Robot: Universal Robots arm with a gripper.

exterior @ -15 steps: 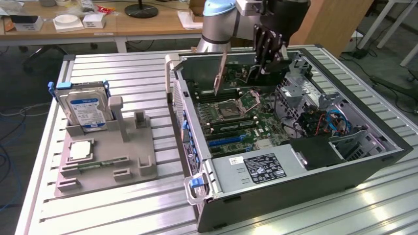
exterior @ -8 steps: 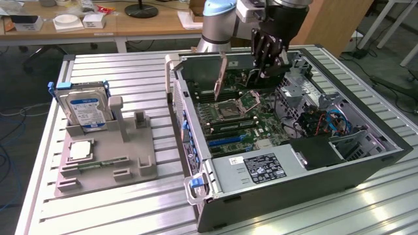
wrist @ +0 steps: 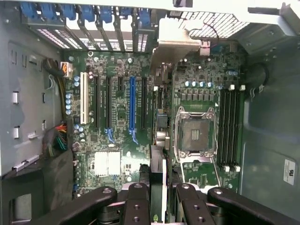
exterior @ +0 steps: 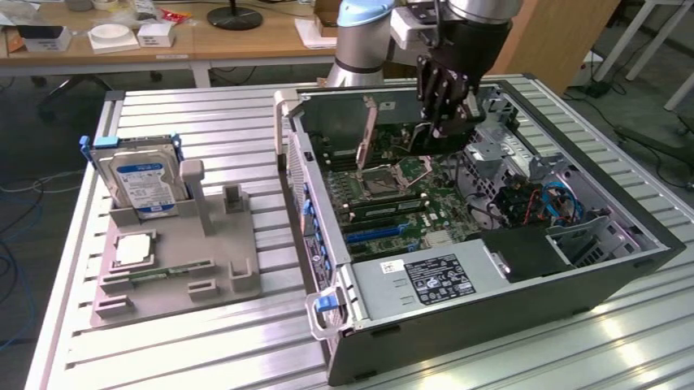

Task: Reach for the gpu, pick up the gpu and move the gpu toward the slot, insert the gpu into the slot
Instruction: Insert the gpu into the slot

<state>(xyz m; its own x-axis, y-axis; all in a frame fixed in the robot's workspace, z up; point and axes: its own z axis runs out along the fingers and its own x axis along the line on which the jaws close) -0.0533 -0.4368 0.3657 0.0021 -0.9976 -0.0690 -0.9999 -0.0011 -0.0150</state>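
Observation:
My gripper [exterior: 448, 122] hangs inside the open computer case, above the green motherboard [exterior: 418, 203]. It is shut on the gpu [exterior: 404, 136], a dark flat card held upright on its edge. In the wrist view the gpu [wrist: 158, 173] runs edge-on between the two black fingers [wrist: 137, 201], with its silver bracket [wrist: 177, 46] at the far end near the case's rear wall. Several long card connectors lie beside it. The black slot [wrist: 143, 103] next to the blue connector [wrist: 132, 103] is the nearest one. The card hangs above the board, a little to one side of that slot.
The metal-framed processor socket [wrist: 194, 133] and black memory slots [wrist: 229, 126] lie on the card's other side. Cables [wrist: 58, 136] and the power supply [exterior: 428, 276] crowd the case. On the exterior view's left, a grey fixture [exterior: 179, 260] holds a hard drive [exterior: 141, 179].

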